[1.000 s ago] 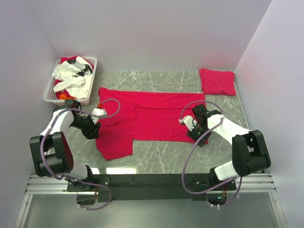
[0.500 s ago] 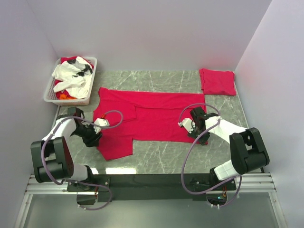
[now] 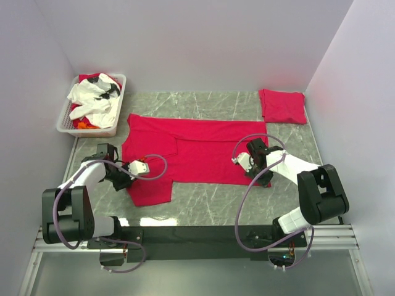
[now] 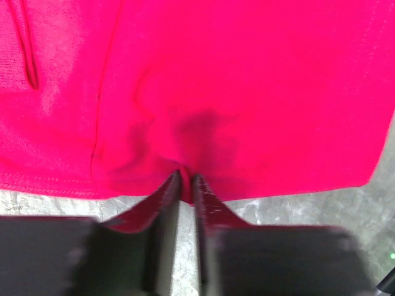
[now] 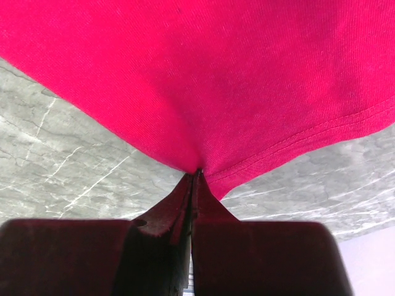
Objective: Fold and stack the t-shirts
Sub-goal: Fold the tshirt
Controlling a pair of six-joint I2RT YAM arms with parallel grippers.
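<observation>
Shirt (image 3: 203,148) flat at centre of desk (image 3: 216,203); folded shirt (image 3: 282,106) at far right corner. Left tool (image 4: 185,179) pinched shut on flat shirt's near-left hem, right tool (image 5: 196,172) clamped on its near-right corner. Lift both together, even tension, lay near edge over far. Can't tell whether each pinch holds one layer or two.

1. A grey marbled table (image 3: 210,206) is carrying everything.
2. A spread red t-shirt (image 3: 203,151) is lying flat across its middle, with one flap reaching toward the near left.
3. A folded red t-shirt (image 3: 282,106) is sitting at the far right corner.
4. A white basket (image 3: 88,131) is standing at the far left corner, just beside the spread shirt.
</observation>
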